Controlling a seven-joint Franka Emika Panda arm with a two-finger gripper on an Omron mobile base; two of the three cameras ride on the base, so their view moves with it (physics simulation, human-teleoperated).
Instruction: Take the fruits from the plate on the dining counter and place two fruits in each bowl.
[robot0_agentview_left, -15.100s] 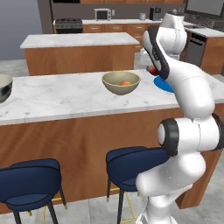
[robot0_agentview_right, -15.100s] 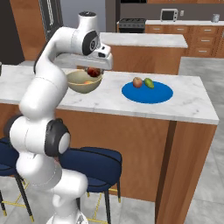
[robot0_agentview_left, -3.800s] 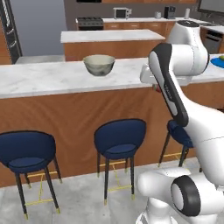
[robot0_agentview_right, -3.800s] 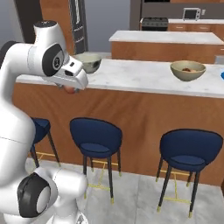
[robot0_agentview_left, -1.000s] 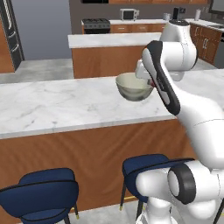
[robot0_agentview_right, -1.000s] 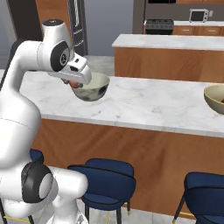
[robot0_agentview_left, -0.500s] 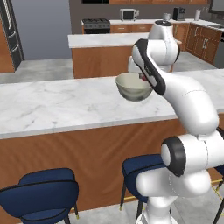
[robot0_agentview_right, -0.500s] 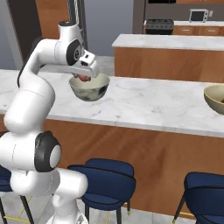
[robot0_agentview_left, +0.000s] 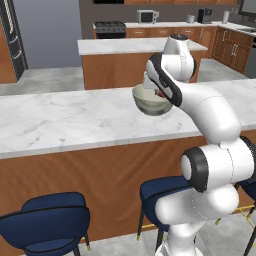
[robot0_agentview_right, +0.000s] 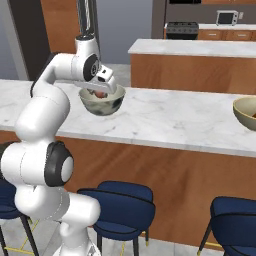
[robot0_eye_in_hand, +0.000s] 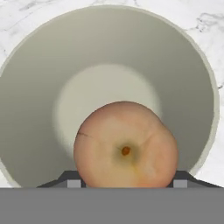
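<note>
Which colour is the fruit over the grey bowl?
Reddish-peach apple, clearest in the hand view.

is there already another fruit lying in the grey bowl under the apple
No, in the hand view the grey bowl's inside is bare beneath the apple, which sits between the gripper's fingers.

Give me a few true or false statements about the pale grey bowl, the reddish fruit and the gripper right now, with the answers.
1. The gripper is over the pale grey bowl. True.
2. The reddish-brown apple-like fruit lies on the marble dining counter beside the bowl. False: the hand view shows it between the fingertips, above the bowl's inside.
3. The grey bowl already holds green fruits. False: its visible inside is bare.
4. A beige bowl stands at the right edge of the right base view. True.
</note>
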